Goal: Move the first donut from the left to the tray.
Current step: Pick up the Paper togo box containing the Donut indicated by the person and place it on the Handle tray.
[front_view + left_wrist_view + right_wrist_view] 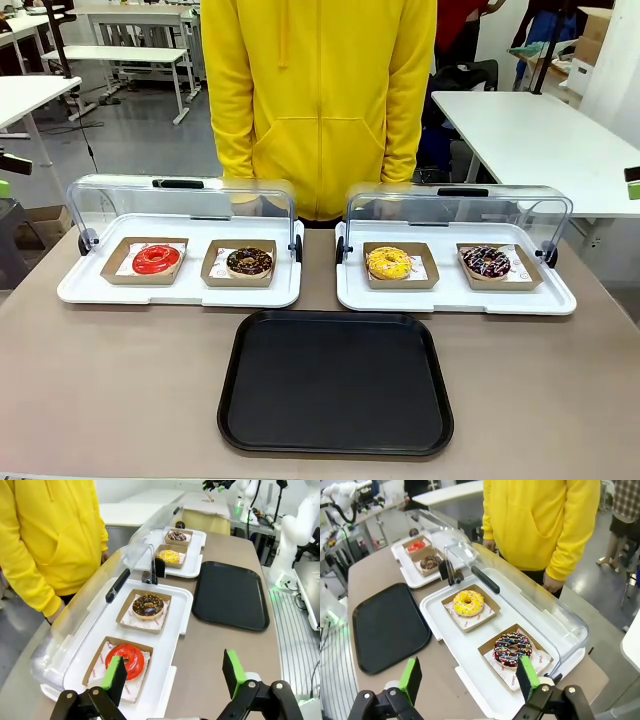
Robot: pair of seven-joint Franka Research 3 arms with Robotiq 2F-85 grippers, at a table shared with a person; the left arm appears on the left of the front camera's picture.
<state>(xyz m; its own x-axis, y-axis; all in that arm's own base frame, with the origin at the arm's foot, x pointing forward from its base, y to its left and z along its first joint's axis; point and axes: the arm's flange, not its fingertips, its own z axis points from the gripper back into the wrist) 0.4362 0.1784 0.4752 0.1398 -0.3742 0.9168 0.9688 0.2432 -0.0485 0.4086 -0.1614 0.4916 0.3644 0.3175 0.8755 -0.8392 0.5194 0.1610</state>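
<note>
- Grey-brown table [120, 380] carries two white display trays side by side at its far edge, their clear lids swung up and back.
- The black tray [335, 385] lies nearer the robot, centred in front of the gap between the two, and is bare.
- The red donut [157, 260] sits in its cardboard holder at the left end of the left display tray [70, 290], with a chocolate donut [249, 262] just beside it.
- A yellow donut [388, 263] and a sprinkled donut [486, 263] sit in the right display tray [560, 300].
- The left gripper [174, 667] hovers off to the left of the left display tray, jaws spread wide and holding nothing.
- In the left wrist view the red donut [125, 661] lies below and beyond one green pad, which partly covers it. The gap itself looks onto the tray rim and bare table.
- The right gripper [469, 675] is also wide open and empty, with the sprinkled donut [512, 649] beyond, near one pad.
- A person [320, 100] in a yellow hoodie stands at the far side.
</note>
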